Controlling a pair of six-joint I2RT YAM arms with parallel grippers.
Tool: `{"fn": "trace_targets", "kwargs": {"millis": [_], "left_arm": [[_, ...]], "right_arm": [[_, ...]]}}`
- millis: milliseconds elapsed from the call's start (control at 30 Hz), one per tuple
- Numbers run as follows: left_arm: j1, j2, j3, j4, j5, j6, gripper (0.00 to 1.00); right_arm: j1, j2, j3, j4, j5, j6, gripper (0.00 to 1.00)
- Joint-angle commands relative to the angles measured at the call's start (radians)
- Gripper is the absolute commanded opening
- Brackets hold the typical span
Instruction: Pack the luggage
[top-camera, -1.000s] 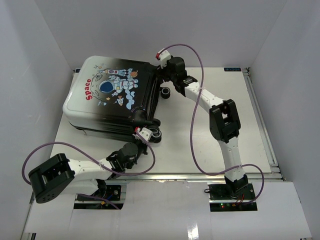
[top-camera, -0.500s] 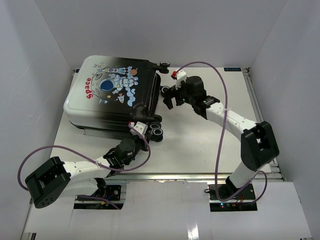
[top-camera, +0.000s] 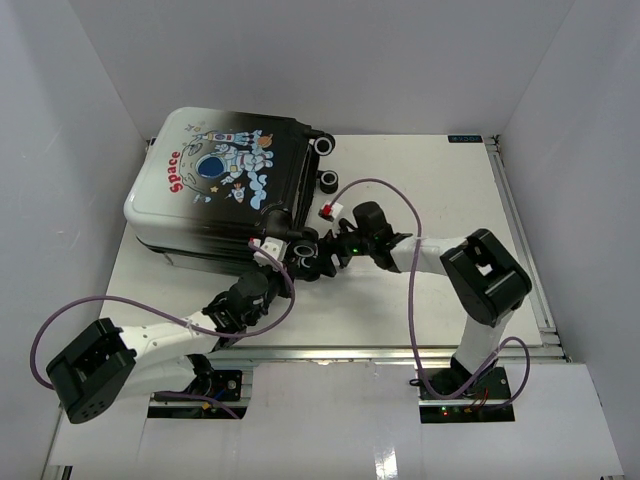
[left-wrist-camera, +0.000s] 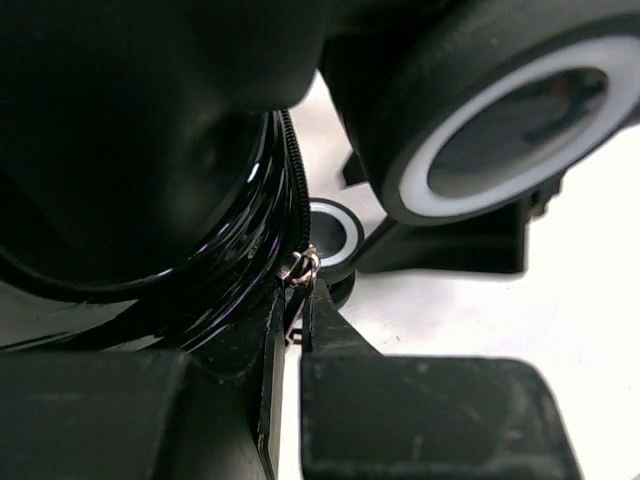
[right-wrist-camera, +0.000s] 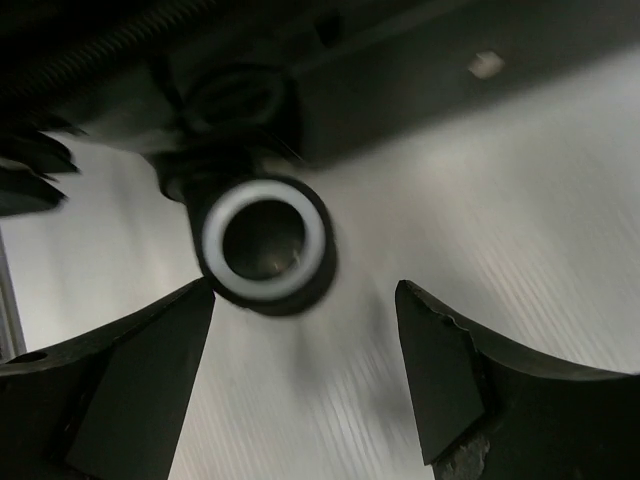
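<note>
The luggage (top-camera: 215, 195) lies flat and closed at the back left, astronaut and red "Space" print facing up. My left gripper (top-camera: 270, 256) is at its front right corner. In the left wrist view the gripper (left-wrist-camera: 293, 300) is shut on the metal zipper pull (left-wrist-camera: 301, 267) at the black zipper rim (left-wrist-camera: 291, 170). My right gripper (top-camera: 328, 250) is open and empty, low over the table beside the suitcase's front wheels (top-camera: 308, 249). In the right wrist view the gripper (right-wrist-camera: 305, 325) has one white-ringed wheel (right-wrist-camera: 263, 240) just ahead of its spread fingers (right-wrist-camera: 150, 350).
Two more suitcase wheels (top-camera: 323, 145) (top-camera: 329, 182) stick out at the back right corner. The white table (top-camera: 430, 190) lies to the right. White walls close in the left, back and right sides. Purple cables loop over both arms.
My right arm has swung from the suitcase's back right corner down to its front wheels. My left gripper has crept slightly back. The suitcase has shifted slightly.
</note>
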Motion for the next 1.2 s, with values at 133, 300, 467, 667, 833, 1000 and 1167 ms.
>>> {"fn": "trace_targets", "kwargs": {"millis": [133,300,467,667,833,1000,1167], "left_arm": [[0.066,-0.083,0.151,-0.049,-0.168,-0.093,0.00],[0.069,-0.158,0.146,-0.116,-0.179,-0.130,0.00],[0.067,-0.198,0.136,-0.114,-0.112,-0.150,0.00],[0.068,-0.212,0.121,-0.126,-0.089,-0.172,0.00],[0.069,-0.234,0.078,-0.161,-0.286,-0.186,0.00],[0.080,-0.270,0.040,-0.177,-0.347,-0.209,0.00],[0.104,-0.285,0.025,-0.188,-0.344,-0.234,0.00]], "right_arm": [[0.110,0.198,0.174,0.122,0.004,0.000,0.70],[0.226,0.261,0.217,0.081,0.139,0.017,0.43],[0.286,0.258,0.135,0.254,0.245,0.253,0.12],[0.370,0.236,0.059,0.424,0.355,0.393,0.13],[0.350,0.138,0.002,0.317,0.598,0.388,0.50],[0.260,-0.003,-0.021,0.117,0.652,0.297,0.73],[0.235,-0.146,0.008,-0.094,0.635,0.147,0.83]]}}
